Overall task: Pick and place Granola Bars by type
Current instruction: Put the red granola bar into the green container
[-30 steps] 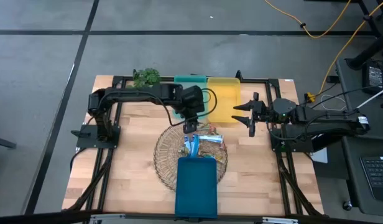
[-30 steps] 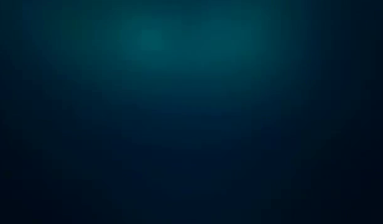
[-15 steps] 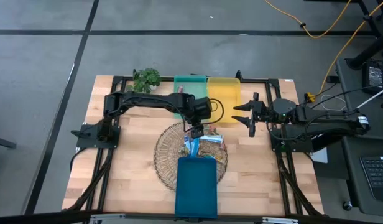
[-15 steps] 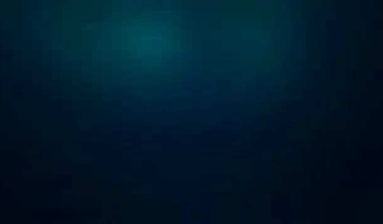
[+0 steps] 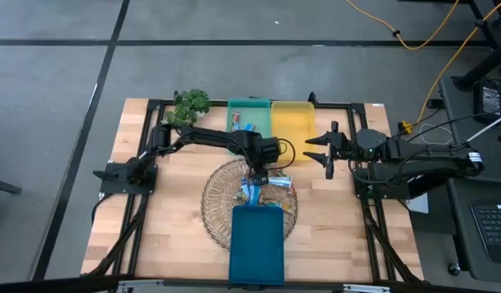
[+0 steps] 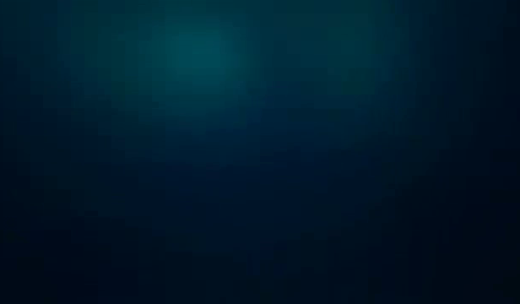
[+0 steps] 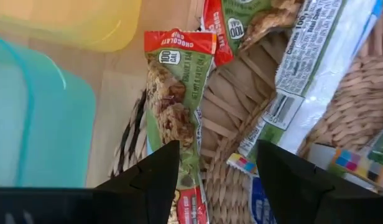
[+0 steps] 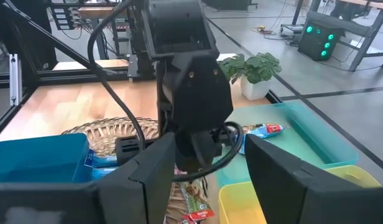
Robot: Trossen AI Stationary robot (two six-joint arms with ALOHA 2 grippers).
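Observation:
Several granola bars lie in the round wicker basket [image 5: 249, 199]. In the left wrist view, a green bar with red ends [image 7: 176, 81] rests on the basket's rim, next to a second green and red bar [image 7: 224, 25] and a white and green one [image 7: 322, 56]. Two bars lie in the green tray [image 5: 249, 114]. My left gripper [image 5: 258, 173] [image 7: 217, 155] hangs open over the basket's far part, pointing down. My right gripper [image 5: 311, 150] [image 8: 210, 142] waits open beside the yellow tray [image 5: 293, 122]. The low view is dark.
A dark blue tray [image 5: 257, 240] lies over the basket's near side and reaches the table's near edge. A small potted plant [image 5: 191, 102] stands at the far edge, left of the green tray. Bare wood shows left and right of the basket.
My left gripper has come down from over the green tray toward the basket, shifting a little toward the table's near edge. The green tray with its bars, hidden under the arm before, now shows. The right arm has kept still.

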